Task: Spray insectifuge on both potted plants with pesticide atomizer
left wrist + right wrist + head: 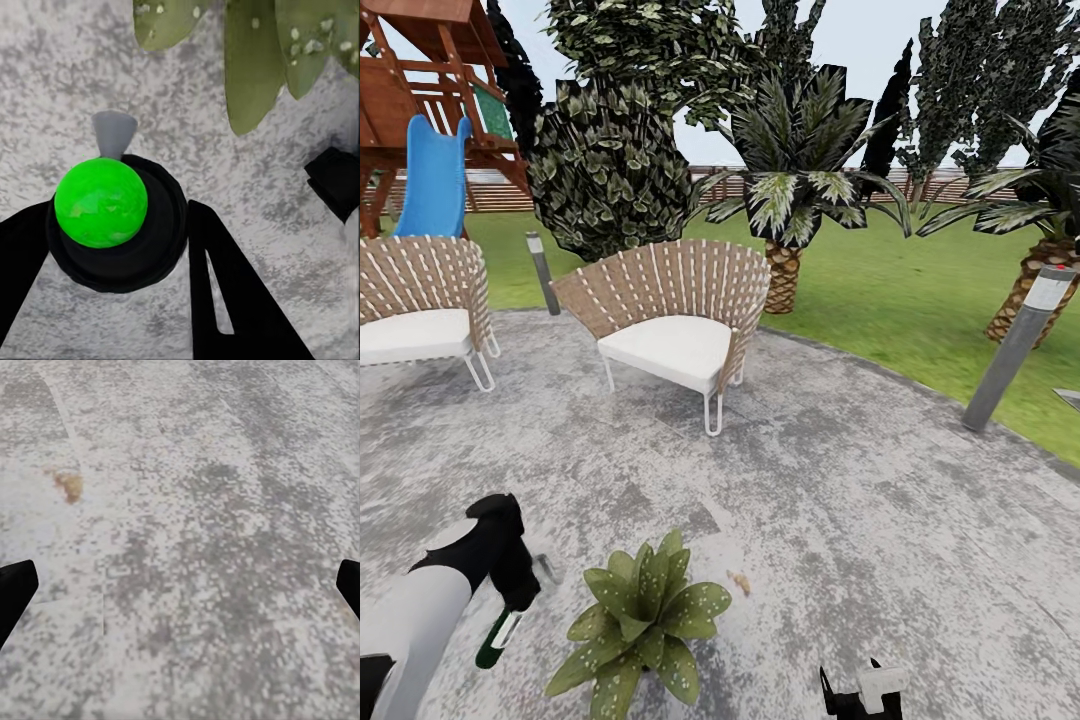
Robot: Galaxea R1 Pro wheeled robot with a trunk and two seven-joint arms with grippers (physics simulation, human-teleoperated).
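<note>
Lowest in the head view, at the bottom left, my left arm reaches in; its left gripper (510, 600) holds the pesticide atomizer (497, 638), which hangs tilted below the jaws, green body and white label strip showing. Just right of it, at bottom centre, sits one potted plant (640, 622), a rosette of speckled green leaves on the grey paved patio (860, 520). The pot itself is hidden under the leaves. A small brownish speck (739, 581) lies on the paving right of the plant. At the bottom edge right of centre I see the tip of the right gripper (852, 694). Mid-frame stand two woven chairs with white cushions: one (670, 325) at centre, one (420, 310) at the left edge. Grey bollard lamps stand at the patio rim, one (542, 272) between the chairs and one (1015, 350) at right. Beyond are lawn (900, 290), palm-like shrubs, a slatted fence and, upper left, a play frame with a blue slide (432, 180).

Left wrist view: the atomizer's bright green round body (101, 201) sits in a black collar between the dark fingers (232, 300); jaws clamped on it. A grey nozzle-like piece (114, 133) shows just past it. Plant leaves (255, 52) hang in along the top edge.

Right wrist view: only the dark fingertips (15, 592) show, at the far left and right edges, so the jaws stand wide apart over bare paving. The brownish speck (69, 484) is upper left.
</note>
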